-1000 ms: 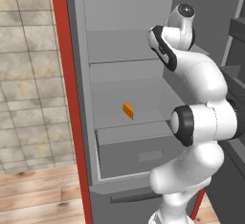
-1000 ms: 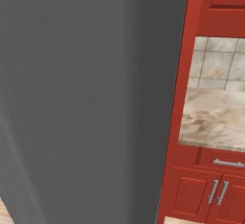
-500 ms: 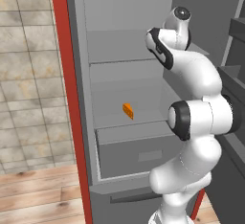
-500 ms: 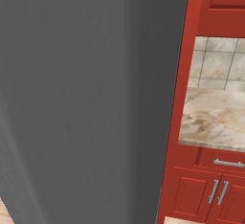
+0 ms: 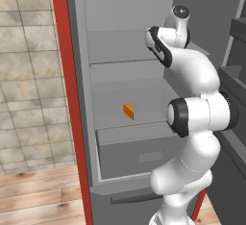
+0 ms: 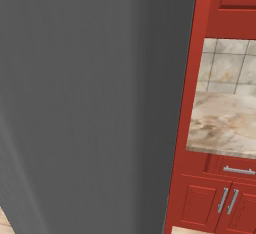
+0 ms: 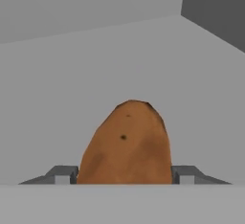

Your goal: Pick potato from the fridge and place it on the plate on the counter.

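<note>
Two fingertips (image 7: 62,174) are seen flanking the potato (image 7: 127,144), one touching each flank, jaws narrowed against it. The potato sits between them on a grey fridge (image 5: 120,65) shelf. Step in hand, by judgement: the grasp, apparently just closing. Next, a firm hold is called for, then lifting clear and withdrawal toward the counter (image 6: 225,123).

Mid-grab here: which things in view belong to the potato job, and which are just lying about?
Belongs to the job:
- potato, between the gripper fingertips
- fridge, door open
- counter, beside the fridge

Just lying about:
- orange wedge on a lower fridge shelf
- red cabinets under the counter
</note>
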